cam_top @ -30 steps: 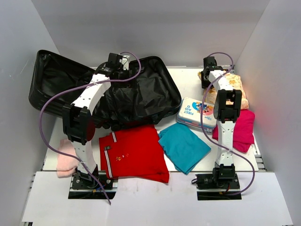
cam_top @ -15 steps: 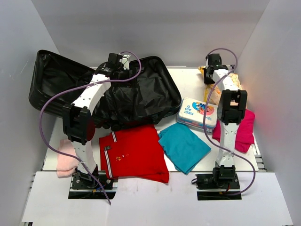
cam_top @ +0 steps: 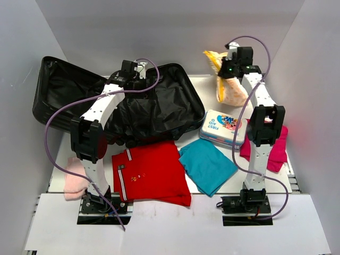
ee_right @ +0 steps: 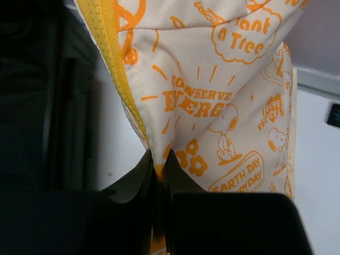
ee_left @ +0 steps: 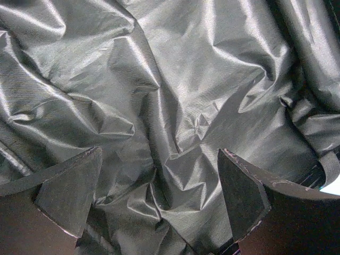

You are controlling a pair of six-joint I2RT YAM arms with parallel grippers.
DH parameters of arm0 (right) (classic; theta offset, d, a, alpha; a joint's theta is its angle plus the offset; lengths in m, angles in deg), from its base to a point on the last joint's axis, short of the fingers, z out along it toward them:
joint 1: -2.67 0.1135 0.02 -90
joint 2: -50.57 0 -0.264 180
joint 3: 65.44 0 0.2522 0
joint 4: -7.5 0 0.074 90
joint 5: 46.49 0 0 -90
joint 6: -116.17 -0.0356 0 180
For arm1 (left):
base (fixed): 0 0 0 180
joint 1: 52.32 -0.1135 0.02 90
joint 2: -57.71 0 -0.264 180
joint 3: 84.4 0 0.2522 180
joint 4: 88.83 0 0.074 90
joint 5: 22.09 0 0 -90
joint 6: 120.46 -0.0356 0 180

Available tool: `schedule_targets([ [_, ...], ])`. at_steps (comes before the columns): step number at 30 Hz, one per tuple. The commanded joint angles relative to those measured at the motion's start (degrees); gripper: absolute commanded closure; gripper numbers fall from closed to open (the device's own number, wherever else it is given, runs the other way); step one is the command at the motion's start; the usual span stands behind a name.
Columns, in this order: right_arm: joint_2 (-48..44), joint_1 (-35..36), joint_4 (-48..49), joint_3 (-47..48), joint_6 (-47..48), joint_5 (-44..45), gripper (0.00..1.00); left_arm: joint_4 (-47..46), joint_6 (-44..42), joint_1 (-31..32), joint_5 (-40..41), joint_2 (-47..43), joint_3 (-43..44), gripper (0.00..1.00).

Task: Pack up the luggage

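The right fingers (ee_right: 135, 175) are clenched on a thin fold of a cream pouch (ee_right: 228, 90) printed in orange, just beside its yellow zipper edge (ee_right: 114, 64); the rest of the pouch hangs free. Because so little cloth is pinched, the fold could be pulled out by the pouch's own weight or by a quick swing. The pouch would then be dropped onto the worktop (cam_top: 210, 95) or onto the first-aid tin (cam_top: 223, 127) nearby.

The left fingers (ee_left: 69, 196) are spread wide and nothing is grasped; they are held just over the crumpled black lining (ee_left: 175, 95). The luggage (cam_top: 178, 109) lies opened across the left and middle of the worktop, just left of the raised pouch, and the left arm (cam_top: 101, 109) is stretched over it. If the pouch is carried straight across, a collision with that arm is judged possible. The dangling end could also be caught on the shell rim and left draped outside.
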Motion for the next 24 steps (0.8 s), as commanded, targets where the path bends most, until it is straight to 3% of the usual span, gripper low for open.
schedule_targets([
  [1,-4.4,3.0,8.5,2.1,2.1,-12.3,1.0,-1.2,0.7,-1.8,-2.2,-3.9,-0.6,0.0],
  [11,-6.4,14.8,10.6,2.8,12.6,-13.0,1.0,-1.9,5.2,-7.3,-1.9,-10.3,-6.4,0.0],
  [18,-10.3,22.0,14.4,-4.4,23.3,-9.7,1.0,-2.1,7.5,-10.2,-0.4,-14.2,-11.2,0.0],
  [24,-15.0,25.4,12.7,-13.6,30.0,-19.7,1.0,-2.0,8.5,-11.4,-0.7,-15.1,-12.5,0.0],
])
